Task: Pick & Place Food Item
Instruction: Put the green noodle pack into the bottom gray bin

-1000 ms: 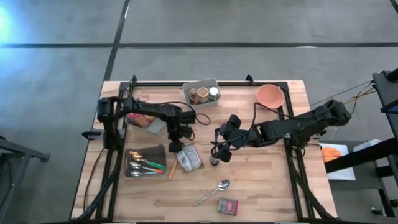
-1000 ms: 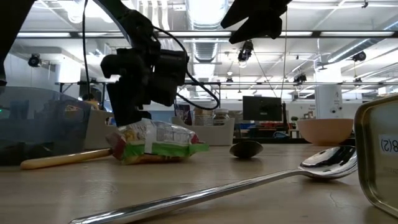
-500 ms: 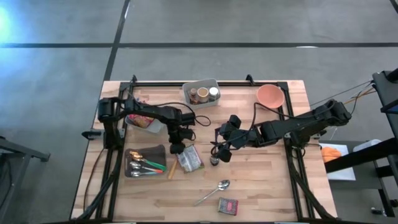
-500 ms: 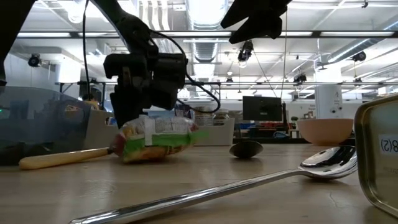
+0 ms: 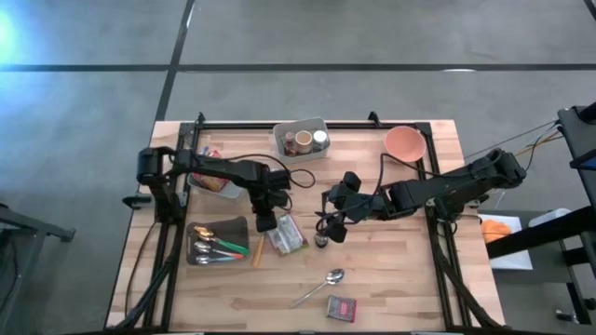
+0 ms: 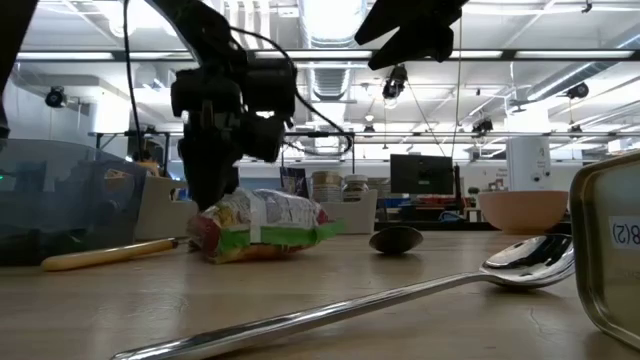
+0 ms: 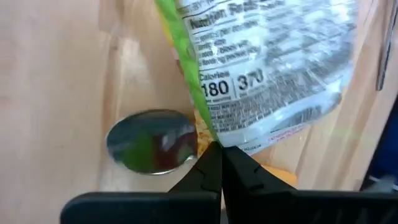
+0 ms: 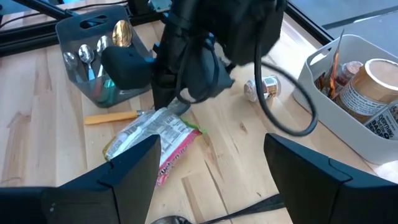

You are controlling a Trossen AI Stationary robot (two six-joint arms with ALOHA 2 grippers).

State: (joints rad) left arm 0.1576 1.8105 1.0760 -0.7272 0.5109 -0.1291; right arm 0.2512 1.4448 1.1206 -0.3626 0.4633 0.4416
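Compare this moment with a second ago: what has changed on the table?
The left gripper has closed on the edge of the snack packet, which was nudged slightly on the table. The right gripper stayed open above the table's middle; spoon, tin and bowl are unmoved.

- A snack packet is showing a green band, a pink-red edge and a silvery white panel printed with black nutrition text.
- A salmon-pink bowl is sitting on the pale wooden table.
- A dark grey cutlery tray is holding silver, gold and green-handled spoons.
- Both arms are looking black.
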